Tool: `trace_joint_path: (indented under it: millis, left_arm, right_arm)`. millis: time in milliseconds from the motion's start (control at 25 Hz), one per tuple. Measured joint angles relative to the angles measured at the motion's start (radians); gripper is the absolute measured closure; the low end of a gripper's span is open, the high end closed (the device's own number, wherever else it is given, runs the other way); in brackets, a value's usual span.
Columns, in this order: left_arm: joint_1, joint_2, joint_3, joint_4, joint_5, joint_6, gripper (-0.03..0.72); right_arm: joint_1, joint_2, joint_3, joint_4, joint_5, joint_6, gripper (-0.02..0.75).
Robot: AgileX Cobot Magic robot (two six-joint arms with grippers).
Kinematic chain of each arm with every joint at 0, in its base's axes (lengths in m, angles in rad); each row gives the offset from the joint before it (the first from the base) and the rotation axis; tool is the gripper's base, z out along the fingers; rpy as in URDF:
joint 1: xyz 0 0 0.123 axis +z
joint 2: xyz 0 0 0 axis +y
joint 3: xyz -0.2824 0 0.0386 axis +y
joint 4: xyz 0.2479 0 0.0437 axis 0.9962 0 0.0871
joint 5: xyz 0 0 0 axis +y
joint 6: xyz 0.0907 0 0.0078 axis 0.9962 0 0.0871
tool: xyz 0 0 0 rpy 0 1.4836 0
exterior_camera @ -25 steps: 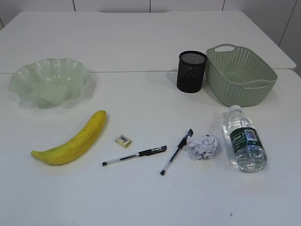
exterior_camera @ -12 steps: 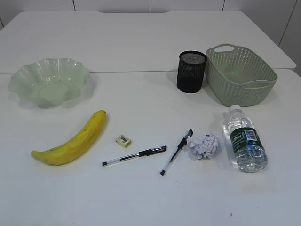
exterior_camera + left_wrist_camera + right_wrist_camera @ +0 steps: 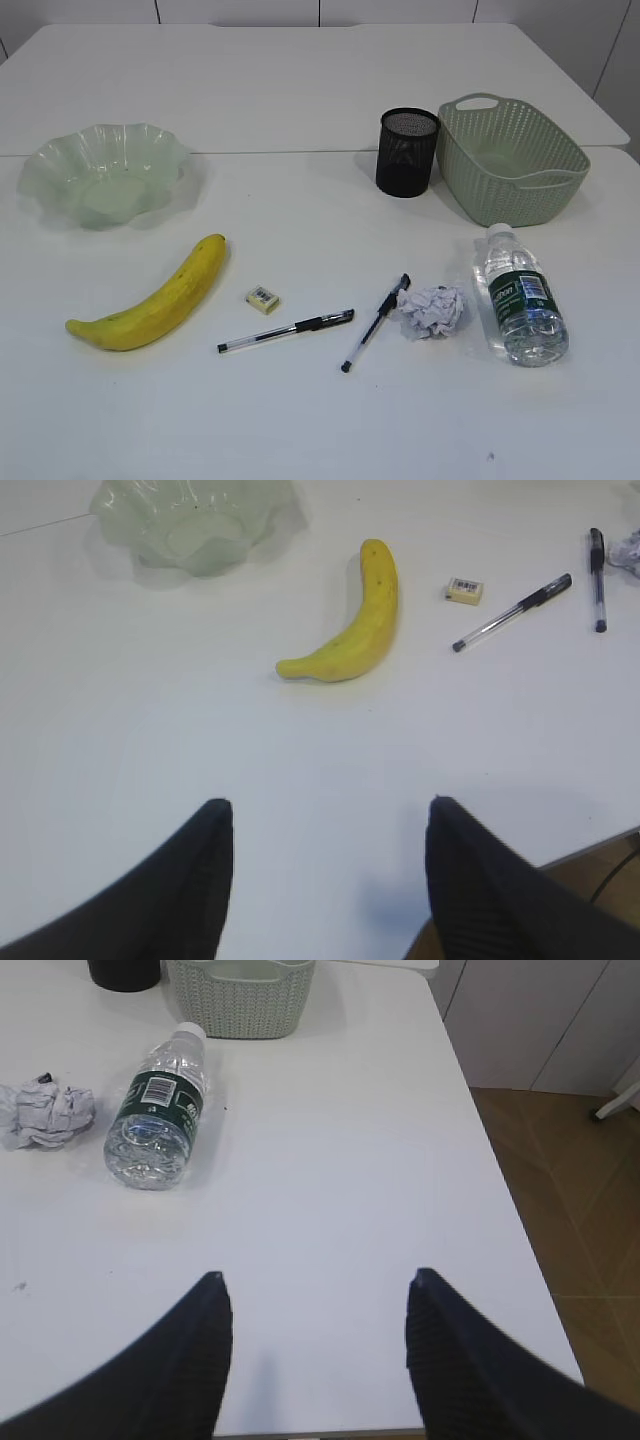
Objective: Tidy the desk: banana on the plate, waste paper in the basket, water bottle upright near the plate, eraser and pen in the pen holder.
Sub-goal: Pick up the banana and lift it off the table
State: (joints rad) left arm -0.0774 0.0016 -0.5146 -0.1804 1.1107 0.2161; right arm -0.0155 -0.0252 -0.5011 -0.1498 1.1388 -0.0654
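Note:
A yellow banana [image 3: 155, 298] [image 3: 352, 623] lies on the white table, below the pale green wavy plate [image 3: 60, 165] [image 3: 130, 525]. A small eraser [image 3: 262, 298] [image 3: 465, 590] and two pens [image 3: 287, 331] [image 3: 375, 323] lie in the middle. Crumpled waste paper [image 3: 433, 311] [image 3: 40, 1112] sits beside a water bottle [image 3: 518, 297] [image 3: 157, 1110] lying on its side. The black mesh pen holder [image 3: 406, 152] and green basket [image 3: 540, 180] stand at the back right. My left gripper [image 3: 325, 805] hangs open over bare table near the front edge. My right gripper [image 3: 318, 1278] is open too, empty, near the right front corner.
The table's right edge [image 3: 510, 1210] drops to a brown floor in the right wrist view. The table's front edge [image 3: 590, 845] shows at the lower right of the left wrist view. Neither arm appears in the exterior view.

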Motion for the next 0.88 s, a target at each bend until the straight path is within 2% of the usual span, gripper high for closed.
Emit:
trace_joint_path:
  millis: [120,240,560,880]
  left_arm:
    - [0.000,0.007,-0.010,0.000,0.014,0.000,0.263]
    - [0.000,0.029,-0.070,0.000,0.027,0.000,0.263]
    - [-0.006,0.285,-0.250,0.000,0.036,-0.012,0.263]
    - [-0.020,0.468,-0.276,0.000,0.038,-0.064,0.263]
  right_arm:
    - [0.000,0.000,0.000,0.008,0.012,0.000,0.317]
    - [0.000,0.000,-0.018,0.021,0.037,0.001,0.317]
    - [0.000,0.212,-0.084,0.024,0.115,0.021,0.317]
    - [0.000,0.454,-0.172,0.026,0.119,0.101,0.317]
